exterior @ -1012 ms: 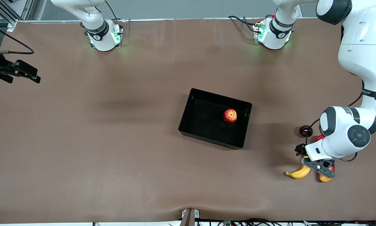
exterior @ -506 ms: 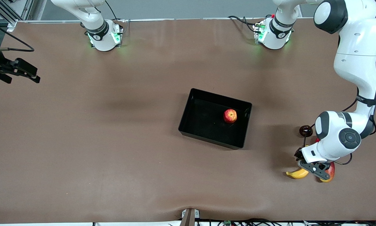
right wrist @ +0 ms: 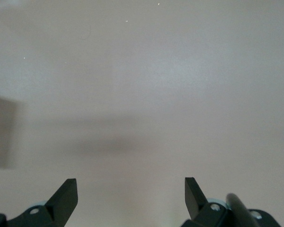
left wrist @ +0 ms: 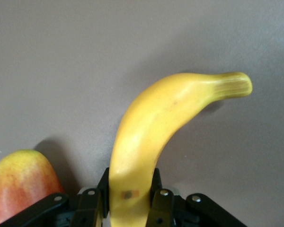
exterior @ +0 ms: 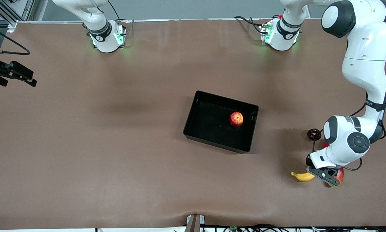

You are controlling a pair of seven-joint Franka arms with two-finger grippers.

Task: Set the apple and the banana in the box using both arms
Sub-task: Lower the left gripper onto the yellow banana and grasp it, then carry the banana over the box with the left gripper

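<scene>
The yellow banana [exterior: 301, 176] lies on the table at the left arm's end, nearer the front camera than the black box [exterior: 193, 106]. My left gripper [exterior: 318, 170] is down on it, with a finger pressed against each side of the banana [left wrist: 151, 123] in the left wrist view. The small red apple [exterior: 236, 119] sits inside the box, toward the left arm's end of it. My right gripper [exterior: 32, 82] hangs open and empty over the table's edge at the right arm's end. It also shows open in the right wrist view [right wrist: 131, 189].
A red-and-yellow mango-like fruit [exterior: 339, 175] lies right beside the banana and the left gripper; it also shows in the left wrist view [left wrist: 19, 184]. A red round fruit [exterior: 325, 144] is mostly hidden under the left arm. A small dark round object [exterior: 314, 134] lies farther from the camera.
The left gripper has come down over the banana and its fingers now sit against it; the banana's free end has shifted a little. The right gripper has stayed about where it was.
</scene>
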